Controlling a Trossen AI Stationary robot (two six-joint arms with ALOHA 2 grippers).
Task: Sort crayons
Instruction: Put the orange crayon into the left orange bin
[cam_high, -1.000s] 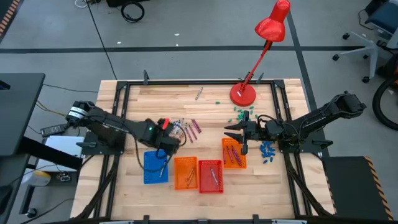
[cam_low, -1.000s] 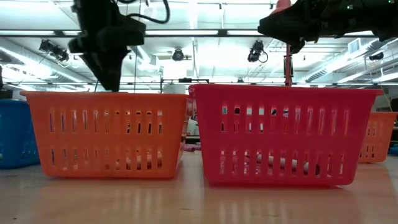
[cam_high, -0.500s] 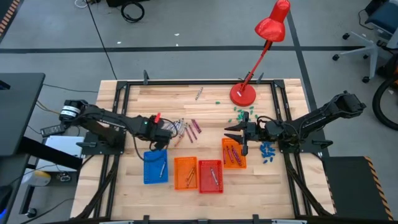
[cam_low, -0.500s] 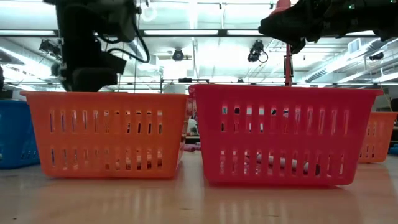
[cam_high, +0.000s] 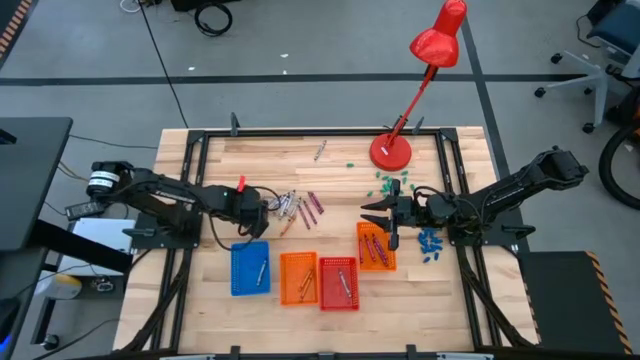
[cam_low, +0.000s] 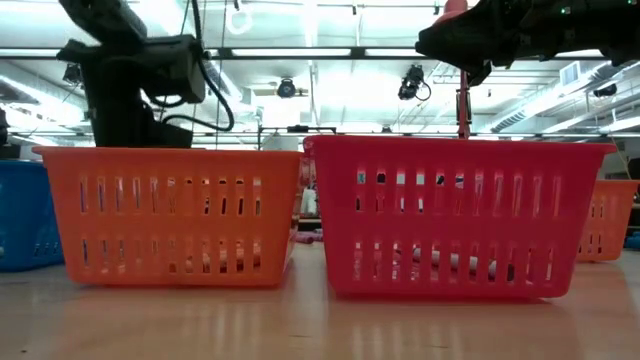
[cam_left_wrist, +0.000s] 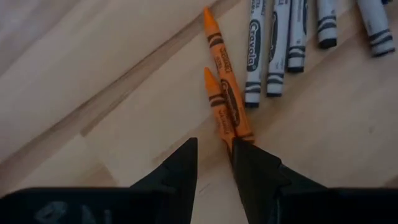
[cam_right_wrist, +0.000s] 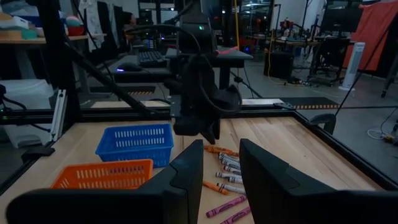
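Loose crayons (cam_high: 297, 207) in grey-white, magenta and orange lie flat on the wooden table at mid-left. My left gripper (cam_high: 267, 214) is low at the pile's left side, fingers a little apart and empty. In the left wrist view my left gripper (cam_left_wrist: 214, 163) stands just behind the blunt ends of two orange crayons (cam_left_wrist: 222, 102), with grey-white crayons (cam_left_wrist: 273, 43) beyond. My right gripper (cam_high: 378, 214) hangs open and empty above the far-right orange basket (cam_high: 376, 248). In its wrist view my right gripper (cam_right_wrist: 221, 168) shows with the crayons (cam_right_wrist: 225, 171) ahead.
A blue basket (cam_high: 250, 270), an orange basket (cam_high: 298, 278) and a red basket (cam_high: 339, 284) stand in a row near the front, each holding crayons. A red desk lamp (cam_high: 391, 151) stands at the back. Teal bits (cam_high: 386, 183) and blue bits (cam_high: 430, 245) lie at right. One crayon (cam_high: 320, 150) lies at the far edge.
My left gripper has gone from above the blue basket's far rim toward the table's far-left, down to the loose crayons. My right gripper has kept still.
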